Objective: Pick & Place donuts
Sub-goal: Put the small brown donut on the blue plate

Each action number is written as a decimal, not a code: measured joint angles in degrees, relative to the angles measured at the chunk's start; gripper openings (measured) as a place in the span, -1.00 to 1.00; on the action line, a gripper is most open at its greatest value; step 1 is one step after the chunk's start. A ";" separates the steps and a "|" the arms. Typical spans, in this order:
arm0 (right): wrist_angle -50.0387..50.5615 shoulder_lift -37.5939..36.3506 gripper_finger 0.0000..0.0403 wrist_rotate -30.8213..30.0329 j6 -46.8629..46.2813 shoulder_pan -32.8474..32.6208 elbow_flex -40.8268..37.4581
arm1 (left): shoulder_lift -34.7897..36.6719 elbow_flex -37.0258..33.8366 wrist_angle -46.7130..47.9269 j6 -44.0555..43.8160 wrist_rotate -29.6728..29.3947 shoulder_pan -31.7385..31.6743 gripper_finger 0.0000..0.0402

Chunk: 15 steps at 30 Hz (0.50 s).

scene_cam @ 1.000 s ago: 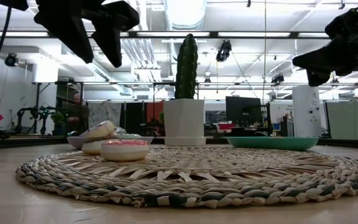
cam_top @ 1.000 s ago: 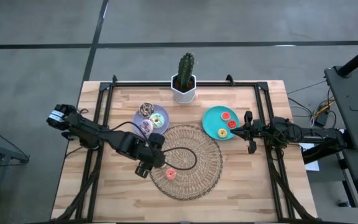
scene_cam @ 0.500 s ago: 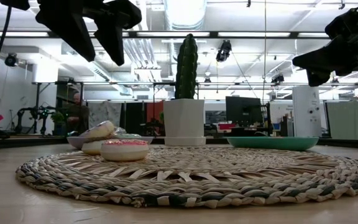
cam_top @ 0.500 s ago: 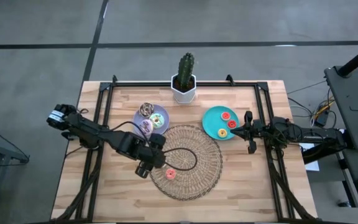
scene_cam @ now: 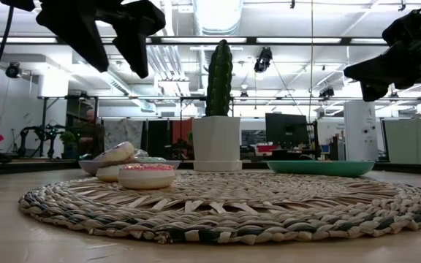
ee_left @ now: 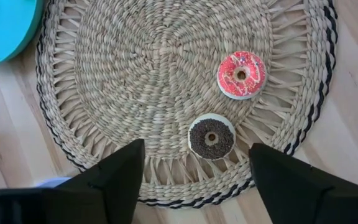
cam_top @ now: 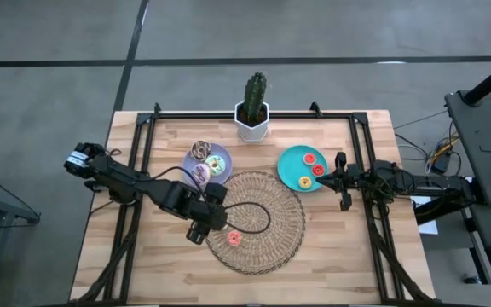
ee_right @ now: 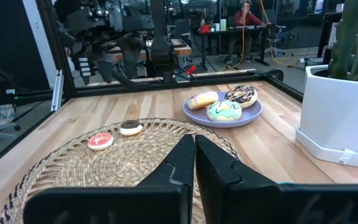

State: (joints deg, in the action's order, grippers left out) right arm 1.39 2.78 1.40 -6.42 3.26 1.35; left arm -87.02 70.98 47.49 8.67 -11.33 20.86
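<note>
Donuts: a dark brown one (ee_left: 211,137) and a pink one (ee_left: 241,74) lie on the wicker mat (ee_left: 135,81) beneath the left pincer (ee_left: 194,171), which hangs spread wide and empty. Likely a reach: next, descend and straddle the brown one. Right pincer (ee_right: 194,163) waits clenched by the teal plate (cam_top: 292,166).

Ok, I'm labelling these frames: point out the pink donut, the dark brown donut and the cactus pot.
pink donut (ee_left: 241,75): left wrist view, on its iced ring.
dark brown donut (ee_left: 211,137): left wrist view, on its sprinkled top.
cactus pot (scene_cam: 216,142): low view, on its white front wall.
</note>
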 joint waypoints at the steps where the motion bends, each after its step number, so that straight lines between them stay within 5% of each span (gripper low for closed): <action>1: 0.00 -0.01 -0.96 0.00 0.00 0.00 0.00 | 0.00 -0.01 0.00 0.12 0.00 0.02 0.30; 15: -0.01 -0.01 -0.96 -0.01 0.00 0.00 0.00 | -2.41 -0.02 0.06 3.15 9.29 -0.12 0.31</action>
State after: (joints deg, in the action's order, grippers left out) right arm 1.38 2.77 1.39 -6.42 3.27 1.34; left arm -89.43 70.96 47.55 11.82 -2.04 20.74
